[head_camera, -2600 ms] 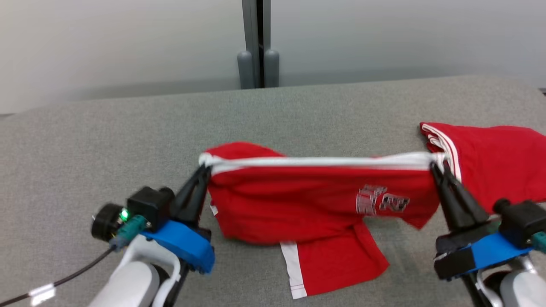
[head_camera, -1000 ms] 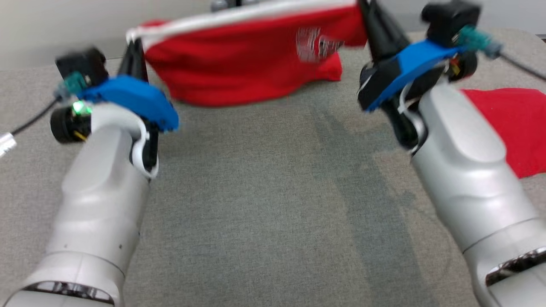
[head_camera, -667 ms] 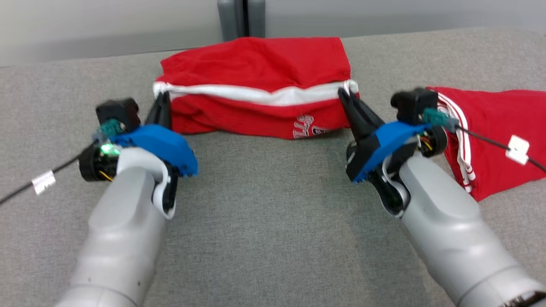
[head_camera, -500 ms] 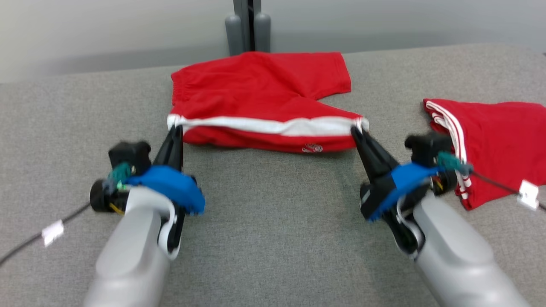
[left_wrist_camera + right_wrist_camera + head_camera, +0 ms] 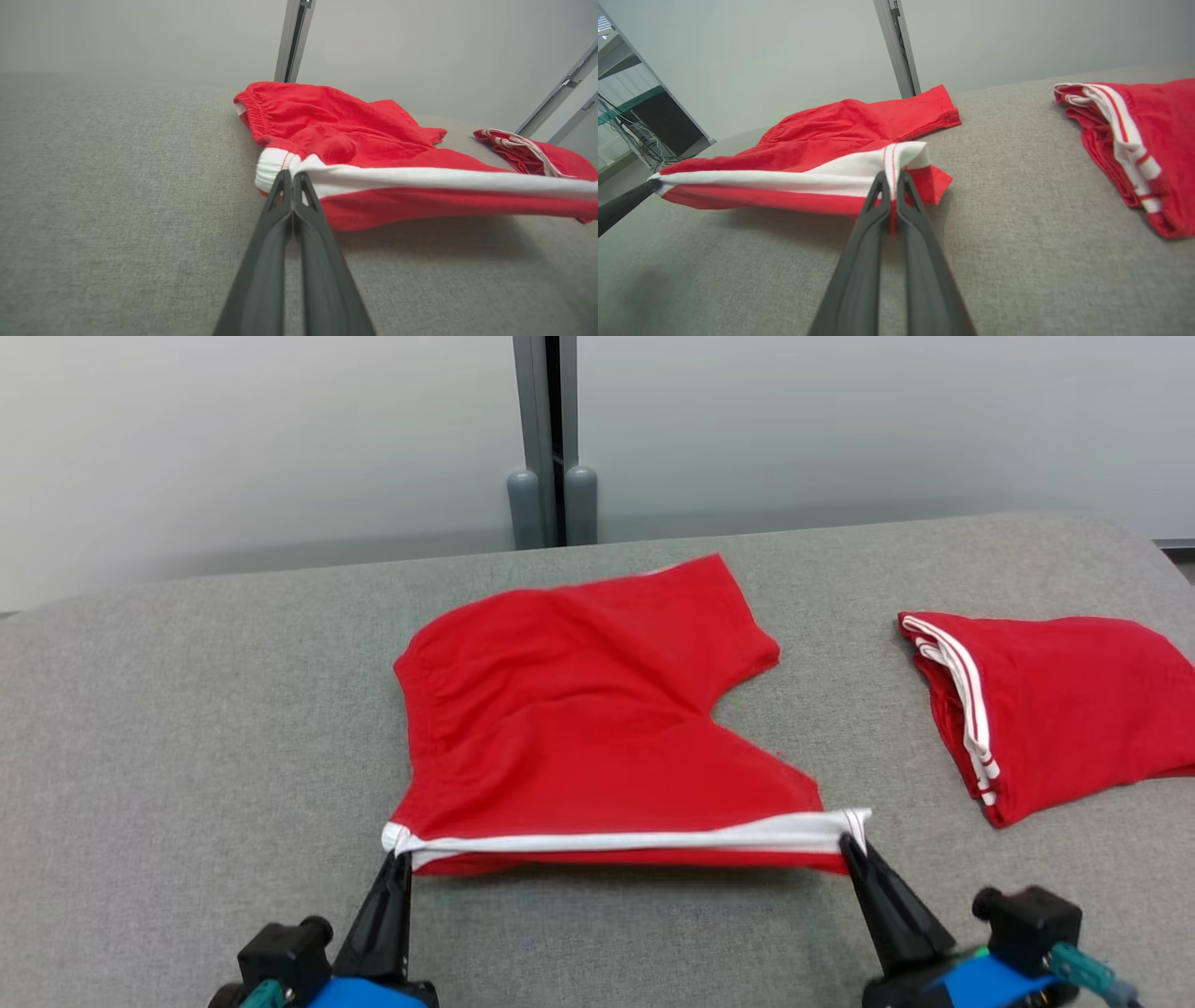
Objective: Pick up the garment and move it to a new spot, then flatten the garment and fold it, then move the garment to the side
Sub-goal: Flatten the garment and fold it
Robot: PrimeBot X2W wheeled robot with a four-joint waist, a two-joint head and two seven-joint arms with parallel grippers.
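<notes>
Garment (image 5: 579,728) lies spread on the desk (image 5: 187,709), stretching away from me; I have left pincer (image 5: 400,859) and right pincer (image 5: 848,843) each clamped on its white-striped near edge, running crosswise between them.

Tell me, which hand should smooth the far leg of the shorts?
Probably the right hand: it pinches the shorts at their leg end, nearer that far leg; the left hand holds the waistband end.

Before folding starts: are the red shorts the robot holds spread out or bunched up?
Mostly spread: the red shorts lie open on the table, but their striped near edge hangs between the left gripper and right gripper.
</notes>
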